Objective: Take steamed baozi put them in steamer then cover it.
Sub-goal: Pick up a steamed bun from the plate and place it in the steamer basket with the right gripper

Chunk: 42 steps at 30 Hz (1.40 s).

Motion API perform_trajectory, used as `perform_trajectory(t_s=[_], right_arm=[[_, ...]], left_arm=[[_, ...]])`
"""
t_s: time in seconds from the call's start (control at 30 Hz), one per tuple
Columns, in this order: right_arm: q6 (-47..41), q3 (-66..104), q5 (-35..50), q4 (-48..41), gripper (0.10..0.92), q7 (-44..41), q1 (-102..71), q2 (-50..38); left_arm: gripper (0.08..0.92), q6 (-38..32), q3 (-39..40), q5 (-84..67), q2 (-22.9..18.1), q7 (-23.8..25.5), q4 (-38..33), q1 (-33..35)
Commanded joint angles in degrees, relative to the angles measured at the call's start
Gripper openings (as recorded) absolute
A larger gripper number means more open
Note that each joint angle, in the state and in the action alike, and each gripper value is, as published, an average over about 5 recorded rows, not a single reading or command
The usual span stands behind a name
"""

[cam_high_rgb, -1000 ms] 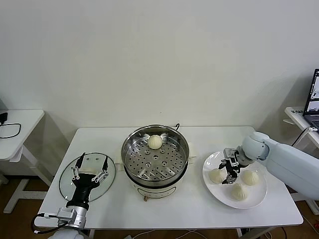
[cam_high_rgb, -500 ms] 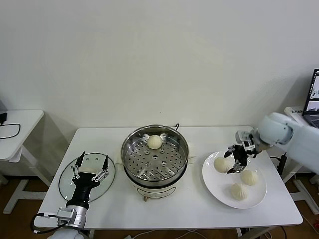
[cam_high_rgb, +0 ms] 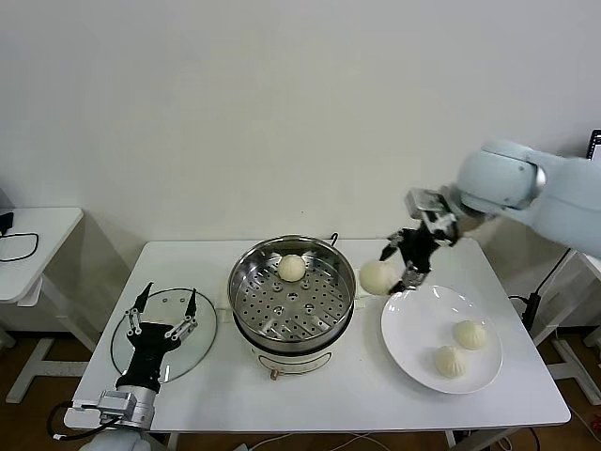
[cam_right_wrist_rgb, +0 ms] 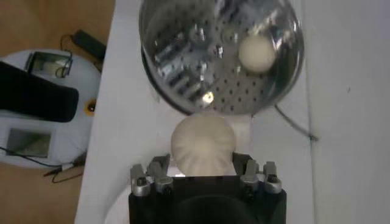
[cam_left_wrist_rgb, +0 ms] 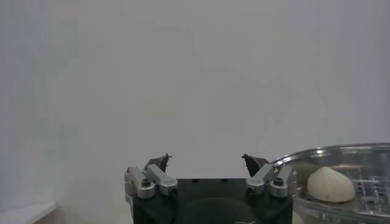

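Right claw (cam_high_rgb: 396,267) pinching one baozi (cam_high_rgb: 377,277), carried in the air between the plate (cam_high_rgb: 410,346) and the steamer (cam_high_rgb: 292,289), just outside the steamer's rim on my right side. Wrist view shows the bun (cam_right_wrist_rgb: 203,141) squeezed between both fingers, pleats facing the camera.

Left claw (cam_high_rgb: 161,311) spread wide and empty, parked over the cover (cam_high_rgb: 198,342) lying flat on the surface (cam_high_rgb: 357,404) to my left of the steamer.

Risks as I judge them:
- Bun is soft, grip sits on its sides; a fast swing or a looser pinch could drop it on the surface short of the rim.
- Coming in low could clip the steel rim and knock the bun loose.
- One bun (cam_high_rgb: 292,268) already on the perforated tray at the far side; releasing there would stack or squash them.

Orientation: bun is round, no real long axis. Held bun's pleated top points roughly back toward my wrist. Two more (cam_high_rgb: 470,334) wait on the plate, pleats up.
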Motion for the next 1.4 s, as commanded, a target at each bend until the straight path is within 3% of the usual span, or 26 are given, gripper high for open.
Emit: perform_trajectory(t_s=[0.03,0.73,1.23,1.4], right_arm=[[-4.4,-2.4,8.0,-2.3,0.704,2.5,2.8,15.3],[-4.2,8.8,-4.3,-31.8,0.704,3.1,-23.6,37.4],[-4.0,9.9,-6.4,-34.1,0.708,2.4,-25.6,39.6],[-3.9,9.8,-6.1,-32.8,0.794,2.3,-24.8,38.7]], left_arm=[[0.823,0.2,-1.1,-0.3,0.1,0.1,0.1,-0.2],[0.823,0.4,-4.9,-1.2,0.7,0.7,3.0,-1.0],[0.823,0.2,-5.3,-1.4,0.6,0.9,3.4,-0.9],[0.823,0.2,-5.2,-1.4,0.4,0.9,3.4,-0.9]])
